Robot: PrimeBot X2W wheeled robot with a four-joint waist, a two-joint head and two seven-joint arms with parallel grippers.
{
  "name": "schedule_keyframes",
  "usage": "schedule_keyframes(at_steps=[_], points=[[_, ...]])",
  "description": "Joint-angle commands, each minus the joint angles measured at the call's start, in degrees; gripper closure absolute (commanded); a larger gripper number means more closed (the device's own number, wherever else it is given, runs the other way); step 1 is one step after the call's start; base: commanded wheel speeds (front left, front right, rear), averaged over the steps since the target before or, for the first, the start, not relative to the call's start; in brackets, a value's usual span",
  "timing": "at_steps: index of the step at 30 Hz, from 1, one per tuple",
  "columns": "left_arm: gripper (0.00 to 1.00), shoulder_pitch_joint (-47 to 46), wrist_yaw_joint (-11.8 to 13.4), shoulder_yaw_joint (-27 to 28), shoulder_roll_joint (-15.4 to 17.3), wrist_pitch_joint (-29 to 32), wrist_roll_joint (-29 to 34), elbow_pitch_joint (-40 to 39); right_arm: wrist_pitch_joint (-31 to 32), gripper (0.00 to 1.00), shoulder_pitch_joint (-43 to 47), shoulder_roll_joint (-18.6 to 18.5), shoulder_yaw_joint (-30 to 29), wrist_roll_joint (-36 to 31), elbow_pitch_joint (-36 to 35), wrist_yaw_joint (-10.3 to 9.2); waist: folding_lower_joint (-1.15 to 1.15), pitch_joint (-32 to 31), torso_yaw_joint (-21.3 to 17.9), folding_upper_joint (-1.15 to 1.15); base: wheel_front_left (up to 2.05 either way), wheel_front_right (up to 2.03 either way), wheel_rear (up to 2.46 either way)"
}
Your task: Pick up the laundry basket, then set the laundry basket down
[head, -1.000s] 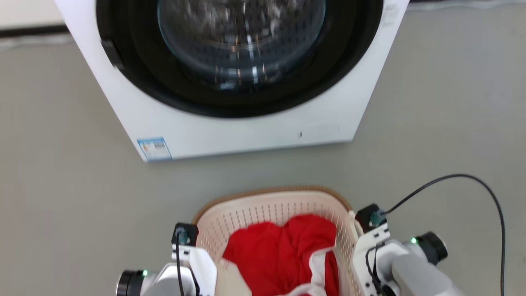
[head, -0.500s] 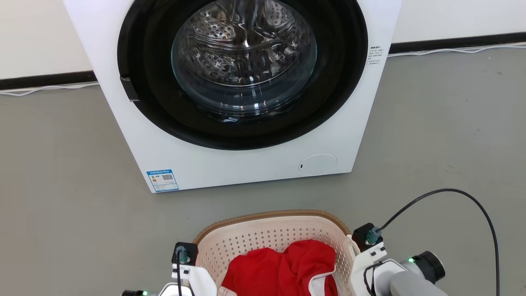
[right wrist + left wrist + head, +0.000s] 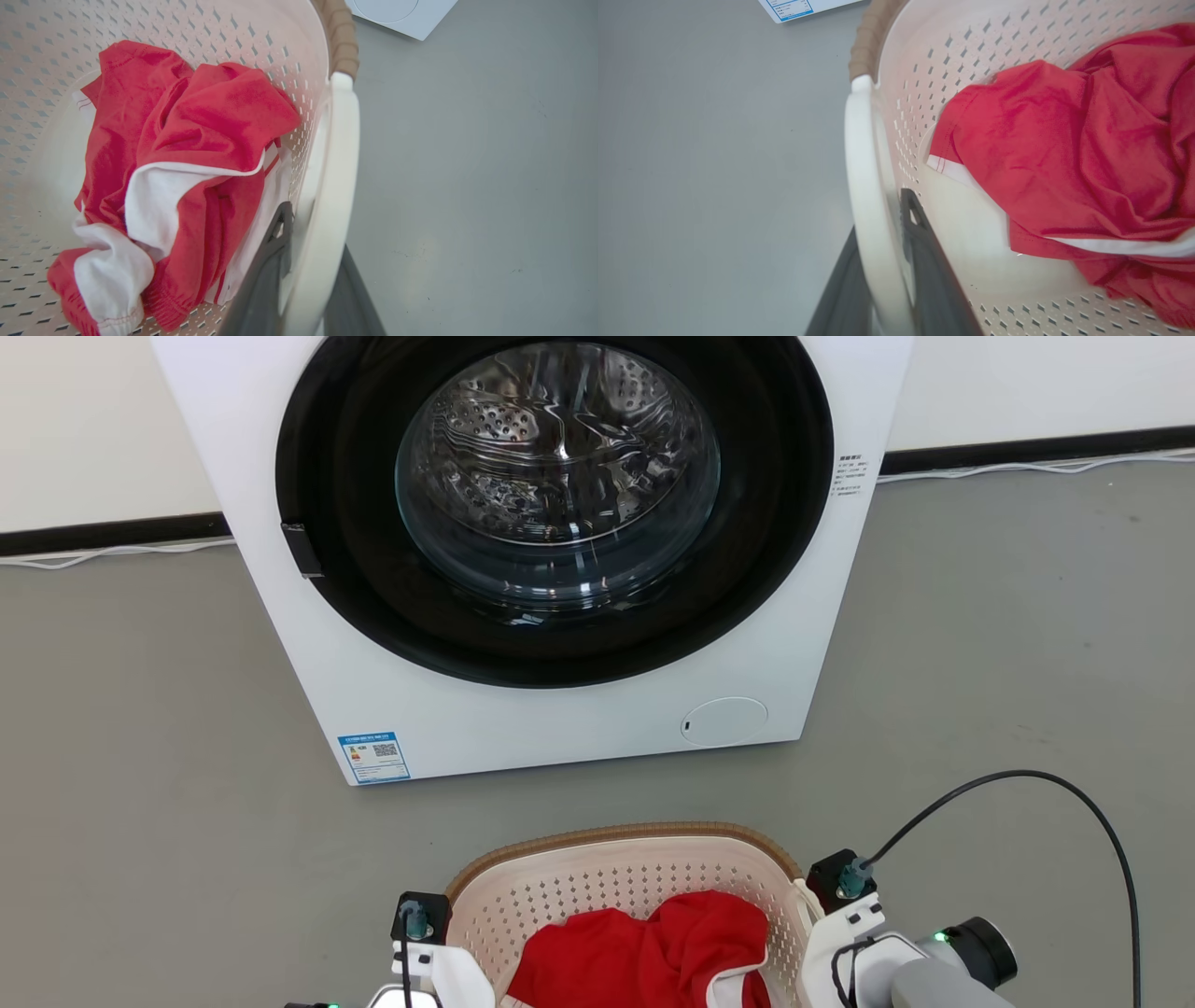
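- Head view: laundry basket [image 3: 611, 837] low at centre, between two pale wrists, on the near side of a white washer [image 3: 560, 733] and apart from it across grey floor [image 3: 140, 784].
- Left wrist view, closer in: left gripper [image 3: 883, 224] clamped on the basket's white left handle [image 3: 860, 177], one dark finger inside the loop, one outside.
- Right wrist view, mirrored: right gripper [image 3: 314, 233] clenched the same way on the right handle [image 3: 340, 177].
- Inside, a red-and-white garment [image 3: 644, 952] heaped over the base, hiding much of it.
- Nearby: black cable [image 3: 1074, 791] arcing at the right; blue label [image 3: 373, 758] on the washer's lower corner.
- Upright, mouth up, far brown rim toward the washer, handles to left and right; near end cut off by the head view's bottom edge, so cannot tell the long axis.
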Motion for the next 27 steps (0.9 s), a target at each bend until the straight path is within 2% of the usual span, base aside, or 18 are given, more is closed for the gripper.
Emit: schedule_keyframes(at_steps=[1, 27], points=[[1.00, -1.81, 0.68, 0.57, 0.59, -1.46, -0.41, -0.98, -0.63, 1.00, -0.87, 1.62, 1.14, -0.23, -1.18, 1.01, 0.00, -0.09, 0.06, 0.00, 0.00, 0.00, 0.00], [1.00, -2.53, 0.88, -2.94, 0.59, -2.16, -4.16, -0.26, -0.54, 1.00, -0.69, 1.62, 0.96, 0.06, -1.22, 1.01, 0.00, -0.48, -0.36, 0.00, 0.00, 0.00, 0.00]])
